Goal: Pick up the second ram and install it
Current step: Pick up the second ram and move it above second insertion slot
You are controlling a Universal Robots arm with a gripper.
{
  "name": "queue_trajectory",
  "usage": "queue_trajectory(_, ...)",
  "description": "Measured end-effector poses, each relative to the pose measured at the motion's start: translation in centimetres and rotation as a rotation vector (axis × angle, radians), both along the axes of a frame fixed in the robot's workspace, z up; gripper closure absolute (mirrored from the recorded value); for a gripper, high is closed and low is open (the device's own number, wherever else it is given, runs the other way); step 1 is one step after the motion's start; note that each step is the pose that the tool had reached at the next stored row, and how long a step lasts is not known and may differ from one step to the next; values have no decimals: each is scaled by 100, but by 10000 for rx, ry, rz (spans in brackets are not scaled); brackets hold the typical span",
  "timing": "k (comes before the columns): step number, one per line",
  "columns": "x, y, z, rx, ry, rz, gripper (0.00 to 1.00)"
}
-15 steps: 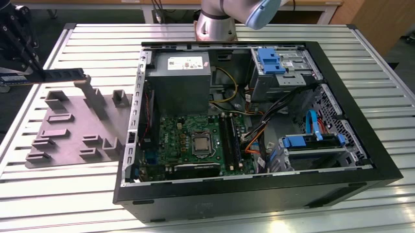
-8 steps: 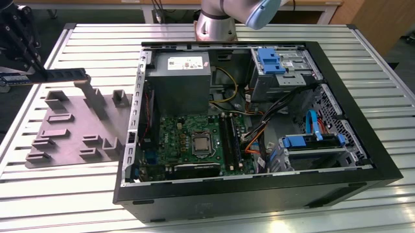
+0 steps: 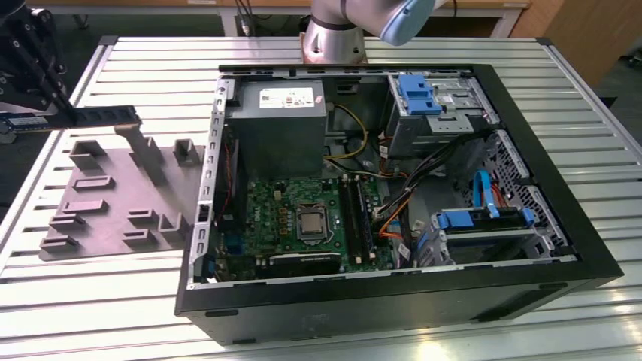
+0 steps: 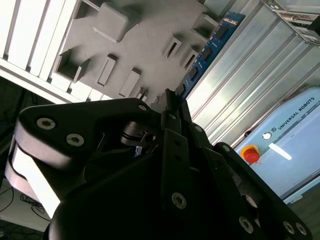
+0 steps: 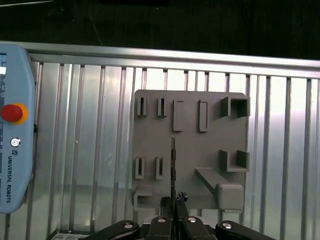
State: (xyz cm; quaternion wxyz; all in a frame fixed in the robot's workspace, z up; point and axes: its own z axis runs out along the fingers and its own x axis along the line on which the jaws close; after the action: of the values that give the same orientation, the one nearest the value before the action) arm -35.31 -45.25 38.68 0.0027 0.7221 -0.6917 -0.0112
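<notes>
Held above grey fixture [image 3: 110,199] at bench [image 3: 101,301] edge: second ram [image 3: 105,116], pinched by gripper [image 3: 62,116]; long overhang, so tilt in grip and misalignment at motherboard socket [image 3: 353,218] risked.

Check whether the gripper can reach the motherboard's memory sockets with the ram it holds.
Likely yes: the gripper holds the second ram over the fixture, the case lies open, and the memory sockets sit exposed.

A worktable [image 3: 101,316] of pale ribbed metal slats gleams under bright light. Behind it stands a light wooden desk [image 3: 482,4] on white legs, with a brown wooden panel [image 3: 587,37] beside it. The floor [image 3: 10,162] is dark.
</notes>
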Motion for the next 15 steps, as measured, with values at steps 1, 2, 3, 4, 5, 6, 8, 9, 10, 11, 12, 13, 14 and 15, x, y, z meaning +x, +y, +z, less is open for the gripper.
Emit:
queue_trajectory(1,4,0,-1,1,-1,0,86)
queue_trajectory(2,8,0,-1,1,-1,-1,86)
queue_trajectory(3,13,0,0,0,0,0,86)
queue_trajectory(4,17,0,0,0,0,1,86)
queue_trajectory(5,22,0,0,1,-1,0,86)
queue_trajectory(6,25,0,0,0,0,-1,86)
queue_trajectory(8,34,0,0,0,-1,0,86)
queue_trajectory(9,38,0,0,-1,0,0,86)
queue_trajectory(10,43,0,0,0,0,0,86)
queue_trajectory(11,47,0,-1,1,-1,0,86)
queue_trajectory(12,51,0,0,0,0,0,86)
queue_trajectory(13,56,0,0,0,0,0,86)
queue_trajectory(14,60,0,0,0,-1,0,86)
queue_trajectory(15,64,0,-1,1,-1,0,86)
